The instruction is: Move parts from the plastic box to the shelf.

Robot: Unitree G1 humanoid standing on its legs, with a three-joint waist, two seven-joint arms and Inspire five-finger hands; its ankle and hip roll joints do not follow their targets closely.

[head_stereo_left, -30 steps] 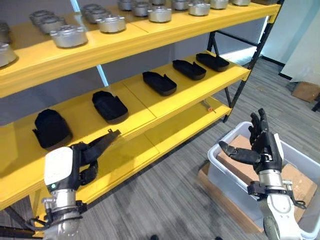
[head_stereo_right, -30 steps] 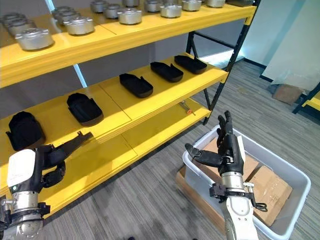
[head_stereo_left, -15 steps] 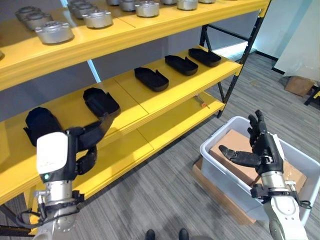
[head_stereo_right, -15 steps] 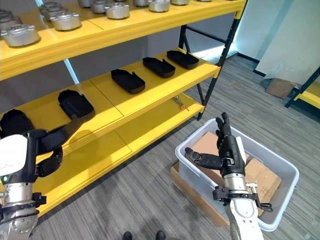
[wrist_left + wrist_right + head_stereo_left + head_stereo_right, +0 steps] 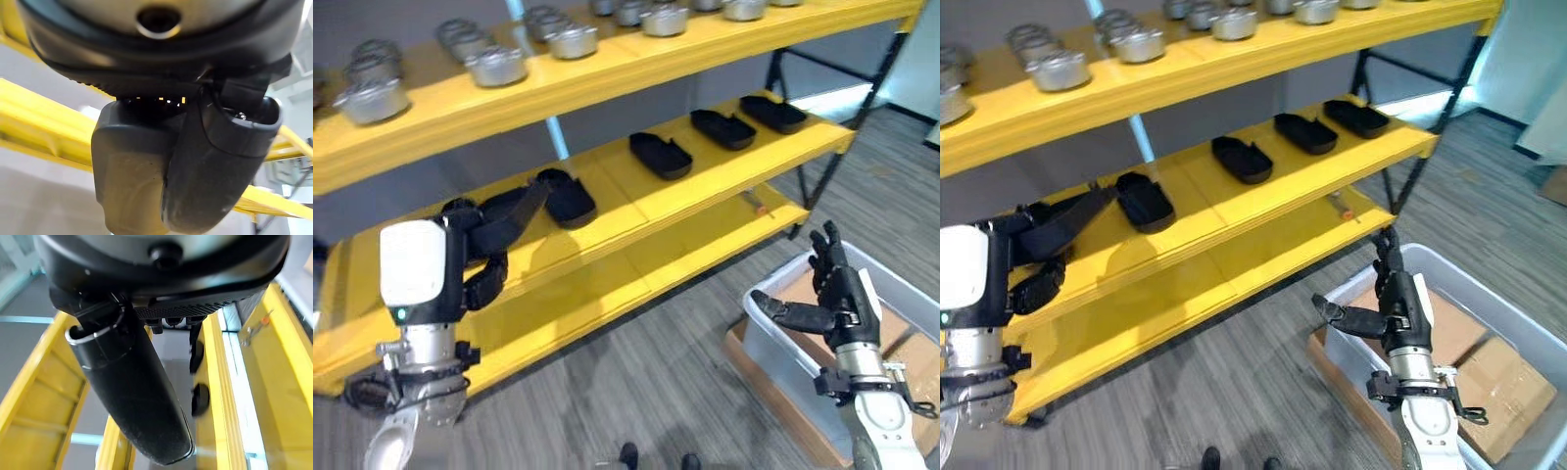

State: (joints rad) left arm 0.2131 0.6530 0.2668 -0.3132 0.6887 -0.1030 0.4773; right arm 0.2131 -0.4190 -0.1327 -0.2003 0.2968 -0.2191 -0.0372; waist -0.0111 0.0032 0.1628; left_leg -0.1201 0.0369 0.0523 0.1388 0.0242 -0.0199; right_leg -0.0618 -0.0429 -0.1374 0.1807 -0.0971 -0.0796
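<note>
Down at the robot's right side, the plastic box (image 5: 1508,313) sits on the grey floor, and the right hand (image 5: 1397,299) is raised upright above its near wall, fingers straight and spread, thumb jutting toward the shelf (image 5: 705,186), holding nothing. What lies in the box looks like flat brown cardboard (image 5: 1503,377); I can't make out any loose part among it. So the part being picked is the one in the left hand. The left hand (image 5: 499,220) is up by the middle tier, fingers closed on a black tray-shaped part (image 5: 566,196), holding it. More black parts (image 5: 661,155) stand in a row along that tier, long axes across its depth; metal castings (image 5: 494,64) line the top one.
</note>
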